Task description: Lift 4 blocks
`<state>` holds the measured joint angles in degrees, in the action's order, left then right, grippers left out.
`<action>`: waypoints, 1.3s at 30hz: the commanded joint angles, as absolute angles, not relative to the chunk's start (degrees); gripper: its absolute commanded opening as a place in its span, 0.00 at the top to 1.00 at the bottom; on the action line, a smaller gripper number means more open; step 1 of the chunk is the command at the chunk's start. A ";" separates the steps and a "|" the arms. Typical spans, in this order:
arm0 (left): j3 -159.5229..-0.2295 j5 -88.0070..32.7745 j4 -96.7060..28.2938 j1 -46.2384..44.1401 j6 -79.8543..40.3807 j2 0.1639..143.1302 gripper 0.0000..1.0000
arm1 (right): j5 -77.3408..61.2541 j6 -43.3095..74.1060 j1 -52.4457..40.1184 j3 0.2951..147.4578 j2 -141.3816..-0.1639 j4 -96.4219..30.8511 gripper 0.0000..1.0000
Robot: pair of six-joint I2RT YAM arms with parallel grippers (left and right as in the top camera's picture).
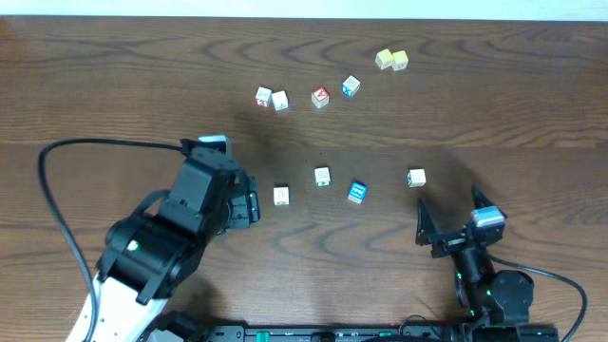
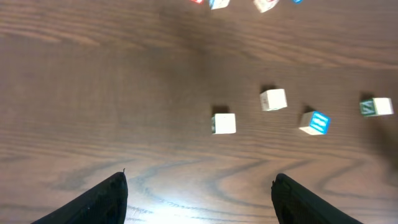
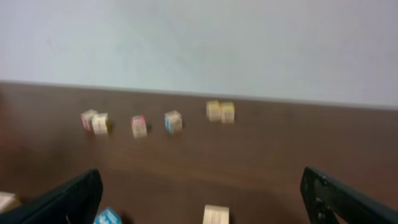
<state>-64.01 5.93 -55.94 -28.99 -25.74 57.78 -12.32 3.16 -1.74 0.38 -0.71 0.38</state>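
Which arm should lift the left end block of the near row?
Left. The left gripper is open well above the table, a little left of that block, which lies ahead of it. The right gripper sits by the far end block.

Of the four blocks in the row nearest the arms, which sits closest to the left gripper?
The cream block at the row's left end, nearest the left gripper; the blue block and the rest lie farther right.

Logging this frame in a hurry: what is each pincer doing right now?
The left pincer is open, holding nothing.
The right pincer is open, holding nothing.
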 commanded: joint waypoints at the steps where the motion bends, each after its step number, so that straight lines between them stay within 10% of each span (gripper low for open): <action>1: -65.21 9.82 -56.12 -29.17 -27.35 60.05 0.25 | -21.52 11.94 -2.46 0.32 -0.43 4.10 0.01; 7: -65.21 10.15 -56.10 -29.17 -27.33 63.57 0.25 | -29.63 34.61 -2.46 0.32 -0.43 17.93 0.01; 13: -65.21 10.09 -56.14 -29.17 -27.33 65.58 0.25 | -28.49 32.60 -2.07 5.93 -0.67 30.26 0.01; 27: -65.21 10.09 -56.05 -24.40 -35.94 65.80 0.25 | -20.91 0.30 -0.21 69.36 -42.81 -59.57 0.01; 35: -65.21 0.95 -57.06 -12.53 -37.36 65.58 0.25 | -32.95 1.63 -0.21 79.53 -62.65 -74.32 0.01; 39: -65.21 0.47 -58.46 -9.72 -37.36 65.58 0.25 | -24.56 4.75 -1.21 79.53 -69.49 -75.53 0.26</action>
<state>-64.36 2.87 -57.49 -11.20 -36.29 65.84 -28.64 2.94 -0.93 78.72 -66.24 -74.83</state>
